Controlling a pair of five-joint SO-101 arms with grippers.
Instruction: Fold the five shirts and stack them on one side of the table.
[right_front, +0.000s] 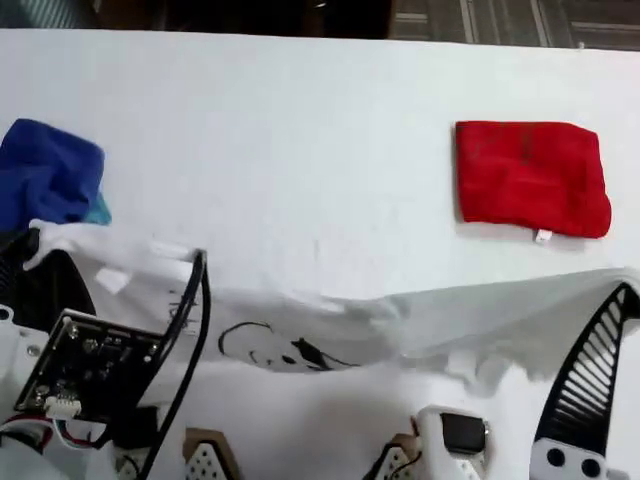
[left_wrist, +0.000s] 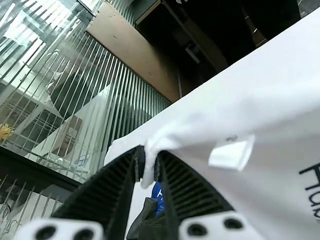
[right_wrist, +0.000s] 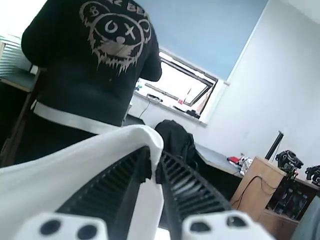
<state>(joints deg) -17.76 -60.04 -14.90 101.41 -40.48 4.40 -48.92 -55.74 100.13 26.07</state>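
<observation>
The left gripper (left_wrist: 149, 161) and right gripper (right_wrist: 154, 161) each pinch opposite ends of the white shirt (right_front: 440, 320), jaws closed.

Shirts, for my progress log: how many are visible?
3: folded red cloth shirt far right, crumpled blue cloth shirt far left, white printed shirt stretched along the near edge; teal scrap under blue may be another.

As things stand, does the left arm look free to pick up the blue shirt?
Probably not yet: the left gripper is shut on a corner of the white shirt, though the blue shirt lies close by.
</observation>
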